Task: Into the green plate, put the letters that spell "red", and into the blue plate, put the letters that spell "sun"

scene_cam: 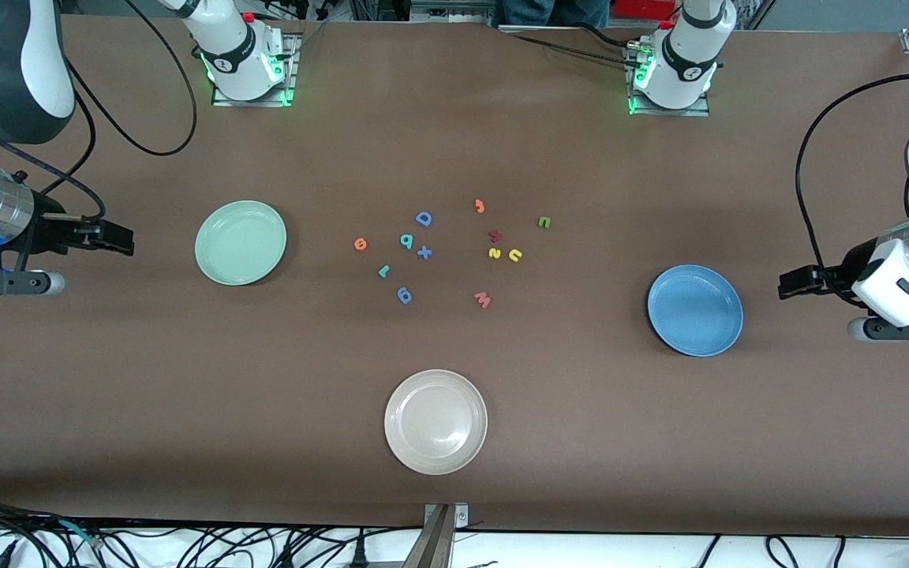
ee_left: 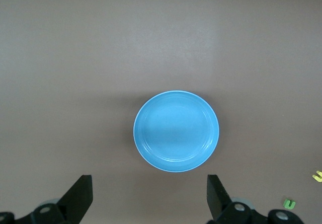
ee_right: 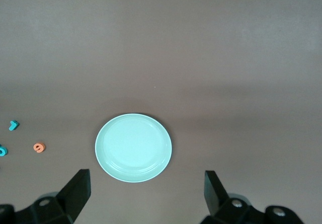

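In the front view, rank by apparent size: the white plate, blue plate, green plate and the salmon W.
1. White plate, though it lies nearest the camera, so this is unsure.
2. Blue plate and green plate: look alike.
3. Salmon W, far smaller.

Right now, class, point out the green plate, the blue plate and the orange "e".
green plate (scene_cam: 218, 264), front view, bare rim.
blue plate (scene_cam: 669, 323), front view, bare rim.
orange "e" (scene_cam: 360, 244), front view, its ring.
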`<state>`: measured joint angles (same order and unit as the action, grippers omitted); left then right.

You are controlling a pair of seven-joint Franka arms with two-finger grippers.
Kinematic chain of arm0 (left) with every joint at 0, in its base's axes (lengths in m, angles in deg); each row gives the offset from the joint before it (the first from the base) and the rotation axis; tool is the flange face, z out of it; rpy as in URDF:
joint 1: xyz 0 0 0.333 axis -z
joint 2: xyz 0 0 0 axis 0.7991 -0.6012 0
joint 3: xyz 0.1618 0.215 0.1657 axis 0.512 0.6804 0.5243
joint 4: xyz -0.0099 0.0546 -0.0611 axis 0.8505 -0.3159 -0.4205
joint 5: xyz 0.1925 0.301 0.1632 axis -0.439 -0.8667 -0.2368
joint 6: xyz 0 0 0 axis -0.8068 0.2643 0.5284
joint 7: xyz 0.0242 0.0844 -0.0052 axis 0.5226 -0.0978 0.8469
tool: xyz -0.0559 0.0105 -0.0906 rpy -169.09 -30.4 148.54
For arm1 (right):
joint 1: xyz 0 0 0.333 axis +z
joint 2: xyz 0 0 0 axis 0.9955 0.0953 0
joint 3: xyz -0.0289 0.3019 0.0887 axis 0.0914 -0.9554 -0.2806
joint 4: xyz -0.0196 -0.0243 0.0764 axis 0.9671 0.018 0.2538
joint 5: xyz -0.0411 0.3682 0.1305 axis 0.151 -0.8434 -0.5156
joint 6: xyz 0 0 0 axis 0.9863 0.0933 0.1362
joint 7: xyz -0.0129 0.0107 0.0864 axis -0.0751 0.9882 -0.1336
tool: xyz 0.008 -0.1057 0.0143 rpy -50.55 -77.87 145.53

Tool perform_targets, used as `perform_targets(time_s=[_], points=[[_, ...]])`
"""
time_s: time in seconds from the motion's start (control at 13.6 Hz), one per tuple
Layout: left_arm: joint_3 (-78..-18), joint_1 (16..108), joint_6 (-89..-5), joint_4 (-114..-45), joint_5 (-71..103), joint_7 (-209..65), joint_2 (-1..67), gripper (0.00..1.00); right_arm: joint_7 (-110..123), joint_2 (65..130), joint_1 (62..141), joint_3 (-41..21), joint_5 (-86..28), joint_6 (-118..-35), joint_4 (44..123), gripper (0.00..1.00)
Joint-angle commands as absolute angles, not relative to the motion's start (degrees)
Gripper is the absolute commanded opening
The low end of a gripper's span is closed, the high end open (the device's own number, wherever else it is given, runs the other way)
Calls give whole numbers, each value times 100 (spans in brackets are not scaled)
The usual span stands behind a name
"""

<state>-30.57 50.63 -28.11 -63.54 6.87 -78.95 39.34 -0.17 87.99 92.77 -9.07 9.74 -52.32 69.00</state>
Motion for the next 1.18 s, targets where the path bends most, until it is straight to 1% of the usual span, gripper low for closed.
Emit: perform_targets(time_s=[0.0,0.88,1.03,1.11], points=[[-3047,5076,-2749,-6174,809,-7860,3860,100,47,8697,9236,-918,923,-5273,6999,100],[-3047,5076,-2749,-6174,791,-7754,3860,100,-58,8741,9315,-936,931,-5256,6999,100],[-3056,5076,-2749,-6174,791,-7754,3860,100,-486,8750,9358,-971,923,-5247,7008,100],[-3048,5076,-2749,-6174,791,-7754,3860,100,-828,8802,9506,-971,914,-5229,7008,100]])
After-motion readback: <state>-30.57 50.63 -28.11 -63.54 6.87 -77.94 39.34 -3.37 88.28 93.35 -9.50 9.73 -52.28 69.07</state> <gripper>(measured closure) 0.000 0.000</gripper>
